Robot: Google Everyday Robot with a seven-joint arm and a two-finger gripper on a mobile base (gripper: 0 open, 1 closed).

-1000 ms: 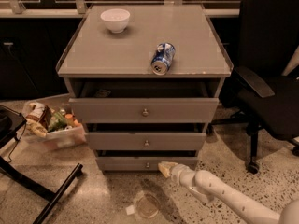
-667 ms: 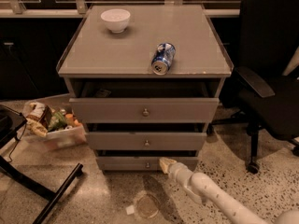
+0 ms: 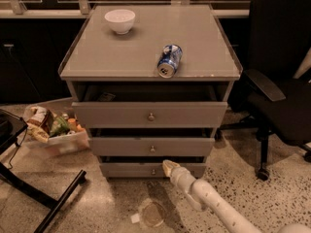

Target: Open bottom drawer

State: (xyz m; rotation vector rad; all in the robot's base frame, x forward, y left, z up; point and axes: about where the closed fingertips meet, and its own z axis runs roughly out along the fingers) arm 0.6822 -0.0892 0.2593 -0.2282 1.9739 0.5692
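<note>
The bottom drawer (image 3: 136,169) is the lowest of three grey drawer fronts on the cabinet, with a small round metal knob (image 3: 153,171). It stands slightly out from the cabinet body. My gripper (image 3: 167,165) is at the end of the white arm reaching in from the lower right. Its tip sits just right of the knob, close against the bottom drawer front.
The top drawer (image 3: 148,113) and middle drawer (image 3: 151,146) are pulled partly out. A white bowl (image 3: 119,21) and a blue can (image 3: 169,60) lie on the cabinet top. A black office chair (image 3: 282,81) stands right; a snack bin (image 3: 54,130) left; a round object (image 3: 151,213) lies on the floor.
My arm has moved a little forward, bringing the gripper closer to the bottom drawer front beside its knob.
</note>
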